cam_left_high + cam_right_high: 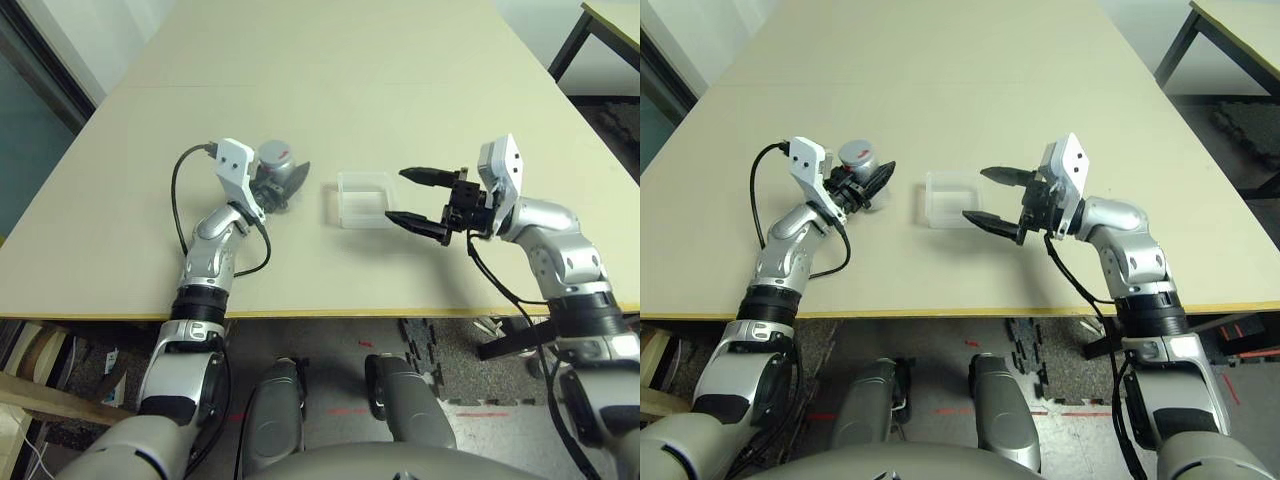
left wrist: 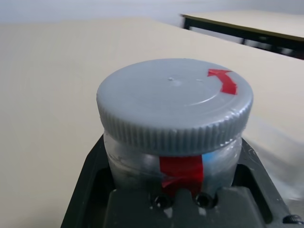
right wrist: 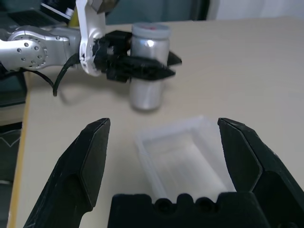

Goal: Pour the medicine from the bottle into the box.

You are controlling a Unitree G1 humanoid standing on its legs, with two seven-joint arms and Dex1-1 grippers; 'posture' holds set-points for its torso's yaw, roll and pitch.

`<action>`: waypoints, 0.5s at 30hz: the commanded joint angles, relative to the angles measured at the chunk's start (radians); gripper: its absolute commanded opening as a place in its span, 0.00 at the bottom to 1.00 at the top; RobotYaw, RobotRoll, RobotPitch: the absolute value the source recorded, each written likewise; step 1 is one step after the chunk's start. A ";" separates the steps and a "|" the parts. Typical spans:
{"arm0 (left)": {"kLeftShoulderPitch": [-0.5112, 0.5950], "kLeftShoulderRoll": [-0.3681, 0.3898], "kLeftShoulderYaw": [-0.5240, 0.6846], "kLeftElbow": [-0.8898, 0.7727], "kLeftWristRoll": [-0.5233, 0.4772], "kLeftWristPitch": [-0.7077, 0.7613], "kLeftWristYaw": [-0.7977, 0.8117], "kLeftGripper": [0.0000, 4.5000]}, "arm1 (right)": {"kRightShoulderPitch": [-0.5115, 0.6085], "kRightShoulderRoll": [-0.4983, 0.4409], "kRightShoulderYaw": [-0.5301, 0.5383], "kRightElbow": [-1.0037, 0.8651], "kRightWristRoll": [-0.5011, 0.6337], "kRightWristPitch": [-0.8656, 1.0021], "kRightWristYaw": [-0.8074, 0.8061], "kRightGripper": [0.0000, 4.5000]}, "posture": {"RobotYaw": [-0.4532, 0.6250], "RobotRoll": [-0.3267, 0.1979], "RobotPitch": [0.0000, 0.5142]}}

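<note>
Progress so far is early, I'd say. Left gripper (image 1: 865,185) is clamped on the bottle (image 3: 149,71), sitting left of centre in the head view, and the grey cap (image 2: 175,102) is on, so nothing can pour yet. Right gripper (image 1: 992,198) has its fingers spread wide, right beside the clear box (image 1: 362,199) mid-frame on the table (image 1: 330,60). Can't see any medicine. Still left: uncapping, tipping the bottle over the box.
</note>
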 commanded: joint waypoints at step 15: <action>-0.039 0.015 -0.084 -0.100 -0.021 0.159 -0.122 0.59 | -0.295 0.127 0.099 0.119 -0.029 0.136 0.017 1.00 | 0.25 0.62 0.23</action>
